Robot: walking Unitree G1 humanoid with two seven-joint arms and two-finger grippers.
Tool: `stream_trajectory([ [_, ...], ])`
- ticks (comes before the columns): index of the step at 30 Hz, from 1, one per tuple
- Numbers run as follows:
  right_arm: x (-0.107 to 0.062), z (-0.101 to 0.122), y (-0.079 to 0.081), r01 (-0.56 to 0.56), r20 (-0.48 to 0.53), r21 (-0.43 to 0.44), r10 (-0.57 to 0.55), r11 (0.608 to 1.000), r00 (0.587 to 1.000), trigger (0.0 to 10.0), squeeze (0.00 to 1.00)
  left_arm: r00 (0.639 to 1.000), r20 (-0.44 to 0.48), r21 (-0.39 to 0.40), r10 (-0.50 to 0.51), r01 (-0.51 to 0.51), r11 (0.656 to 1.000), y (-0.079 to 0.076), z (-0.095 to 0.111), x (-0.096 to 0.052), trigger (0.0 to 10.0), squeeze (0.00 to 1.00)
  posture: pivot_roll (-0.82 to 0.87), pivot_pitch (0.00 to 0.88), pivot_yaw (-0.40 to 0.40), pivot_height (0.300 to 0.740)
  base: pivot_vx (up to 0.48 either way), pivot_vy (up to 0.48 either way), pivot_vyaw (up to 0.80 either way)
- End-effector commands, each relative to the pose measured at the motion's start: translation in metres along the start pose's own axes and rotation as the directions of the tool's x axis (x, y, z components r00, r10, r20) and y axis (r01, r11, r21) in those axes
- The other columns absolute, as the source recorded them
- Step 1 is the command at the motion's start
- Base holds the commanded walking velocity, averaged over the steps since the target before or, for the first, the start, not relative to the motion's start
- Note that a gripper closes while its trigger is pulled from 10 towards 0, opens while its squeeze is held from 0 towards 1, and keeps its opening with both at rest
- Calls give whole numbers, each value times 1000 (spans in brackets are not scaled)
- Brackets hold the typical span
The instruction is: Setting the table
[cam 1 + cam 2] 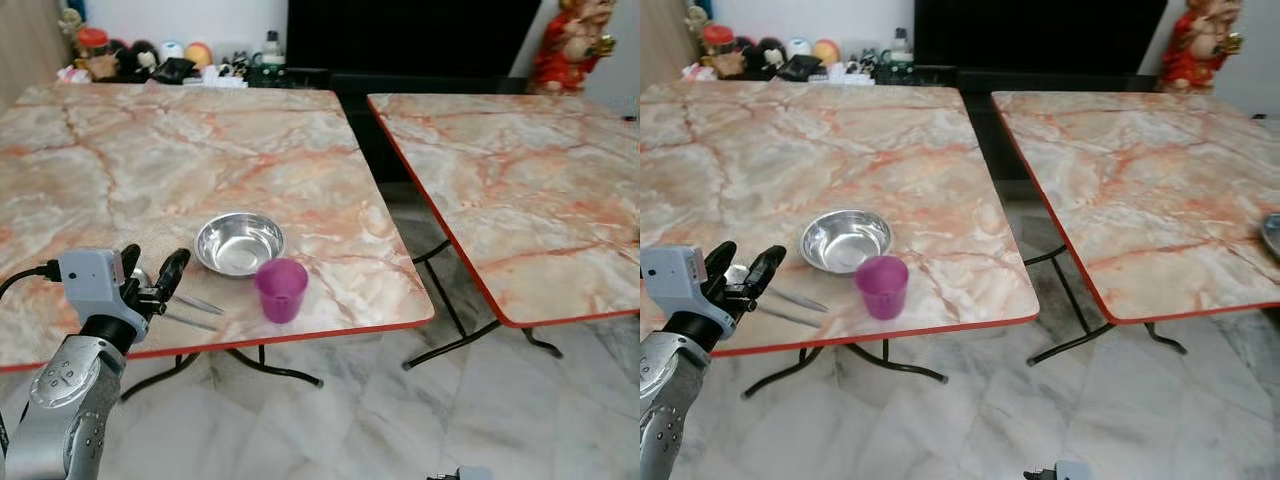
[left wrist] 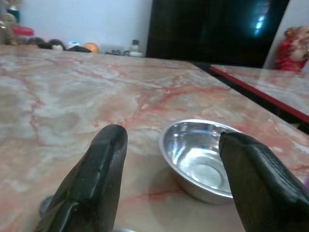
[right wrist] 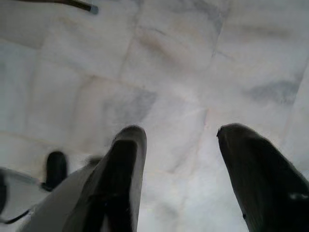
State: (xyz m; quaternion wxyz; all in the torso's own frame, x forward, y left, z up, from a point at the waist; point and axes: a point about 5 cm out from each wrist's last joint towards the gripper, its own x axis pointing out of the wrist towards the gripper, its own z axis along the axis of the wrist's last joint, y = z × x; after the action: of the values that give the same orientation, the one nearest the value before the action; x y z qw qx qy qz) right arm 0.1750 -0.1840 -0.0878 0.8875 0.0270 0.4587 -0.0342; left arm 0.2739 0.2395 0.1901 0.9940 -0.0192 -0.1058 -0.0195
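A steel bowl [image 1: 238, 243] sits near the front edge of the marble table [image 1: 150, 160], with a purple plastic cup [image 1: 281, 290] upright just in front of it to the right. Left of the cup lie two thin pieces of silver cutlery [image 1: 192, 311]. My left gripper [image 1: 153, 262] hovers open right over their head ends, with nothing between its fingers. The left wrist view looks past the open left gripper [image 2: 171, 136] at the bowl [image 2: 203, 159] a short way ahead. My right gripper [image 3: 178, 140] hangs open over the tiled floor.
A second marble table [image 1: 520, 180] stands to the right across a narrow gap, with a grey dish edge [image 1: 1272, 235] at its right side. Small clutter [image 1: 150, 62] lines the first table's far edge. A red figurine [image 1: 570, 45] stands at the back right.
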Motion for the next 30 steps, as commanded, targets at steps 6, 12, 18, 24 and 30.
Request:
stream_trajectory([
  [6,-1,-4,-8,16,-10,9,-16,1000,1000,10000,0,999,28,-7,-42,42,999,-9,8,3,10000,0,167,121,-75,740,0,0,0],
  [12,-1,-4,-8,16,-10,9,-16,1000,1000,10000,0,996,34,-15,-81,81,997,-15,12,4,10000,0,168,122,-74,740,0,0,0],
  [18,-1,-4,-8,16,-9,13,-16,1000,1000,10000,0,994,29,-1,-105,105,994,-19,12,2,10000,0,172,126,-73,740,0,0,0],
  [24,-1,-3,-7,14,-6,25,-14,1000,1000,10000,0,996,36,14,-76,75,997,-15,12,2,10000,0,171,129,-72,740,0,-292,0],
  [30,-1,-3,-7,12,-1,37,-12,999,1000,10000,0,996,44,-8,-73,73,997,-15,14,3,10000,0,173,131,-73,740,0,-160,-354],
])
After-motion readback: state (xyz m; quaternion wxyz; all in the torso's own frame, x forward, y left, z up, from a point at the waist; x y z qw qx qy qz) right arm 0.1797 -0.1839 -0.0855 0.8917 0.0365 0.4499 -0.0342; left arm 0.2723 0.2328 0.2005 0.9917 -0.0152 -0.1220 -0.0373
